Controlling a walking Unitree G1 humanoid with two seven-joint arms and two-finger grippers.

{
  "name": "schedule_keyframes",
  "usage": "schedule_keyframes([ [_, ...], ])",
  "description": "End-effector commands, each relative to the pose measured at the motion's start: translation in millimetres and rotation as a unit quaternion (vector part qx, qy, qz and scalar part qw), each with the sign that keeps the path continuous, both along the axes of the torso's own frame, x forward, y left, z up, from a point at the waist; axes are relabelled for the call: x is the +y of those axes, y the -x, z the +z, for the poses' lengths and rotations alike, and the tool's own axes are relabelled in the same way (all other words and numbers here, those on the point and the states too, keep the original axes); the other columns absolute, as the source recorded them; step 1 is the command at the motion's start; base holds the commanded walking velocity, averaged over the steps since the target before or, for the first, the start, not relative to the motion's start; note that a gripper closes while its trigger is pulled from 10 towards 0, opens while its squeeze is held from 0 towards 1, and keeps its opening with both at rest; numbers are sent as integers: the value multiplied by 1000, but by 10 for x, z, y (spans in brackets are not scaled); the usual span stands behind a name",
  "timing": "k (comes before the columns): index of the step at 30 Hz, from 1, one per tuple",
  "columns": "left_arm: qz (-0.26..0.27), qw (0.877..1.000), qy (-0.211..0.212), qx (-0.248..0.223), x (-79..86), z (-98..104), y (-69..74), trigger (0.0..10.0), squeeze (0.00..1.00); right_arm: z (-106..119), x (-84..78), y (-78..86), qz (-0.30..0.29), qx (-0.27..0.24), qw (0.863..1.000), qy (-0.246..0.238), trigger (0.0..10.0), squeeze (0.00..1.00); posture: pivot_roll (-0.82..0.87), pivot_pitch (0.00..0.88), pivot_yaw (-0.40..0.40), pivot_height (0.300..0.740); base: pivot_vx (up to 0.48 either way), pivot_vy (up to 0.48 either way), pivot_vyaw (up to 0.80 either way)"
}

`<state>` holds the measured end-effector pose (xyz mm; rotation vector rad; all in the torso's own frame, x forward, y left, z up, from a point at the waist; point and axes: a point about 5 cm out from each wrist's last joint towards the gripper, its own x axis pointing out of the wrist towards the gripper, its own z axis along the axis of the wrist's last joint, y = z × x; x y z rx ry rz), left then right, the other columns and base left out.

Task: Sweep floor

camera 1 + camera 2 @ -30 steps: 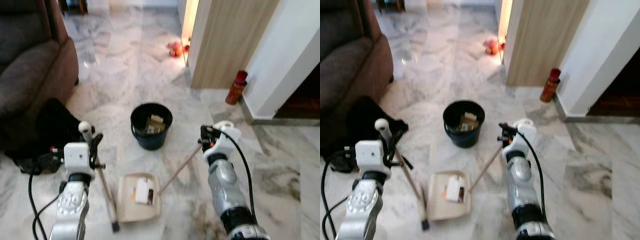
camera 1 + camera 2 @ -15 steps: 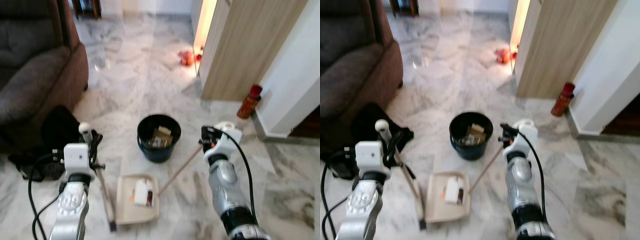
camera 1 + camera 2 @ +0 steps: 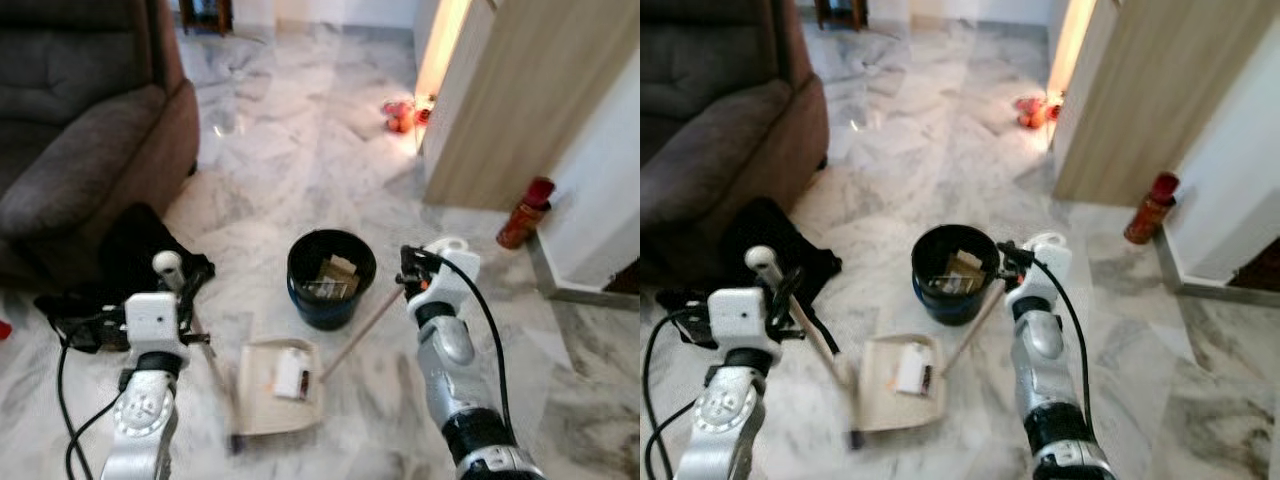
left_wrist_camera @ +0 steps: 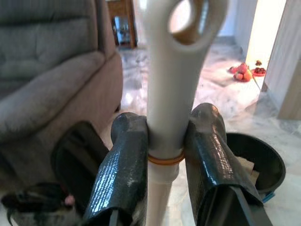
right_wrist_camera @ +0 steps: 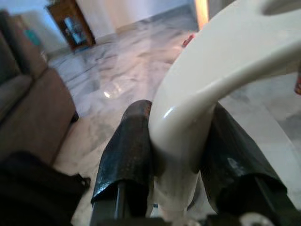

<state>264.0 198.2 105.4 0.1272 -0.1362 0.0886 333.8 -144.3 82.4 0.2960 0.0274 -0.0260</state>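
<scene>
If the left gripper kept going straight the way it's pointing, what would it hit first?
Probably the far wall. The left gripper, shut on the broom handle, points level over the floor toward it; the sofa lies off to one side. Depth is hard to judge from here.

Left claw [image 4: 165, 155] clamped tight, arm raised; right claw [image 5: 181, 155] likewise clamped.

open marble floor [image 3: 300, 130] runs ahead past the black bucket [image 3: 331, 277], which sits just beyond the dustpan [image 3: 279, 385]. brown sofa [image 3: 80, 150] and black bag [image 3: 140, 250] block the left. wooden panel [image 3: 500, 110] and red bottle [image 3: 525, 212] close the right; red items [image 3: 400, 115] lie far ahead.
</scene>
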Motion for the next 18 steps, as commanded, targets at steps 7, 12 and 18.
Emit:
schedule_keyframes([
  [7, -4, 1000, -2, -17, -6, 71, -13, 10000, 0, 81, -32, -19, -8, -21, 1000, -3, 10000, 0, 154, 99, -21, 740, 254, 0, 0],
  [12, -3, 1000, -2, -16, -2, 70, -13, 10000, 0, 76, -23, -27, -5, -17, 1000, -15, 10000, 0, 156, 100, -22, 740, 302, 0, -275],
  [18, -2, 1000, -3, -16, 3, 71, -16, 10000, 0, 92, -17, -32, -6, -23, 1000, -10, 10000, 0, 158, 99, -22, 740, 303, 0, -267],
])
